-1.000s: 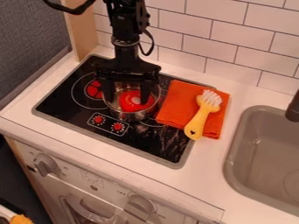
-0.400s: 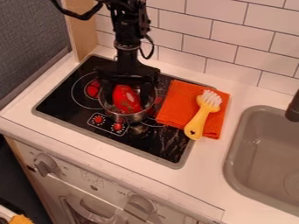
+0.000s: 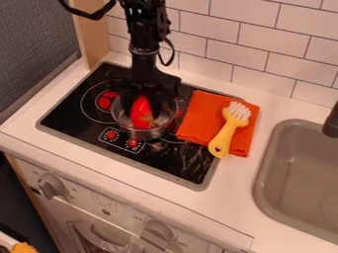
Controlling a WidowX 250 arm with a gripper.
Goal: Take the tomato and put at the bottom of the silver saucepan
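Observation:
The black gripper (image 3: 142,103) hangs over the stove with its fingers lowered into the silver saucepan (image 3: 151,133). They are closed in on both sides of the red tomato (image 3: 141,115), which is inside the pan and tilted, its greenish part toward the lower right. The upper part of the tomato is hidden by the gripper, and whether it touches the pan's bottom cannot be told.
An orange folded cloth (image 3: 196,118) lies right of the pan, with a yellow-handled brush (image 3: 224,138) on it. The grey sink (image 3: 264,170) is at the right edge. Tiled wall (image 3: 237,47) stands behind the black stove top (image 3: 182,165).
The saucepan has shifted slightly left. The tomato has turned over, from showing its round pale spot to standing tilted. The gripper's fingers have drawn closer together around it.

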